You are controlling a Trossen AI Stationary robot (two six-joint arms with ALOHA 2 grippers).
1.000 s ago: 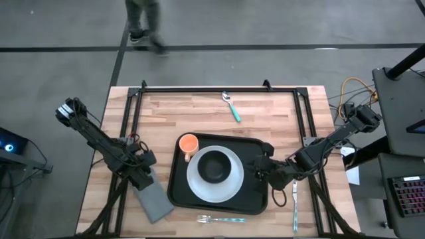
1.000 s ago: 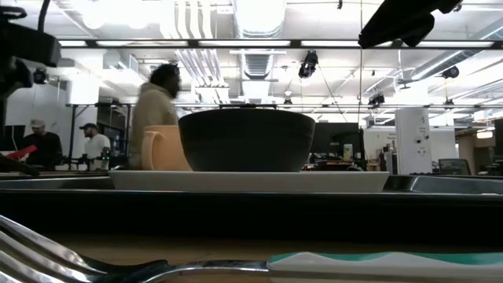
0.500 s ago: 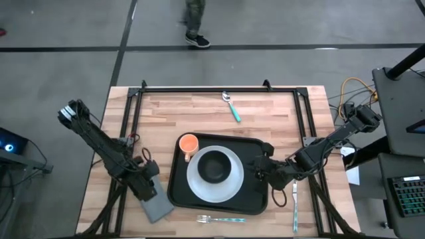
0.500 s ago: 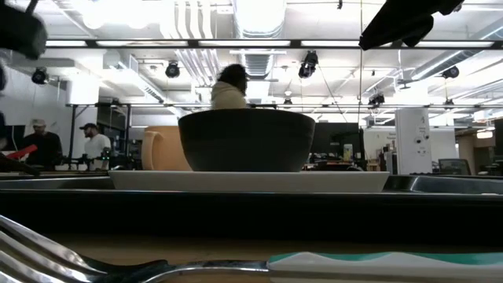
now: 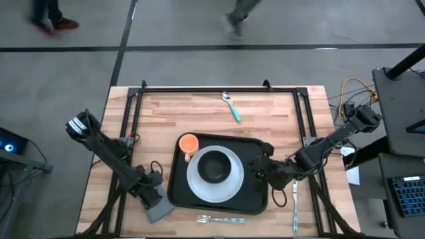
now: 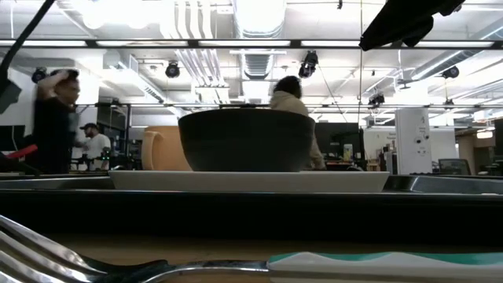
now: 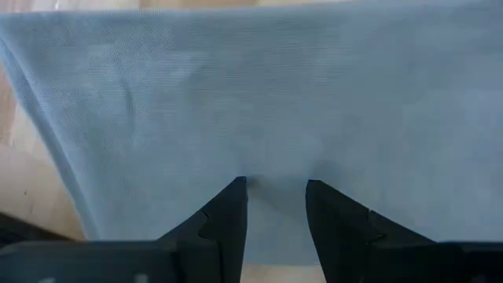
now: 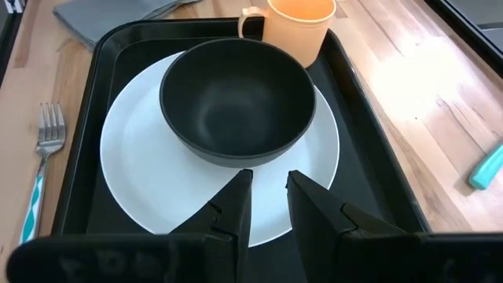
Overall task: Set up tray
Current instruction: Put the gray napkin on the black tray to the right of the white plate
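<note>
Where the tray is: the black tray [image 5: 255,199] lies in the middle of the table, near the front edge.
What is on it: a white plate [image 5: 199,184] with a black bowl [image 5: 213,165] on top, and an orange cup [image 5: 188,143] in the back left corner.
What lies around it: a fork [image 5: 219,218] in front, a knife [image 5: 295,199] on the right, and a spoon [image 5: 231,106] far off at the back. None of them is on the tray.
Left claw: the left gripper [image 5: 152,193] is down on the grey napkin [image 5: 161,210], just left of the tray. Its two fingers stand a little apart and pinch nothing.
Right claw: the right gripper [image 5: 260,169] waits over the right edge of the tray. Its fingers are a little apart, and I see nothing between them.
Step now: I think it is the napkin's turn.
Next move: the left claw must get a fold of cloth between its fingers. Flat cloth is hard to pinch, so it may need to push in at an edge.
</note>
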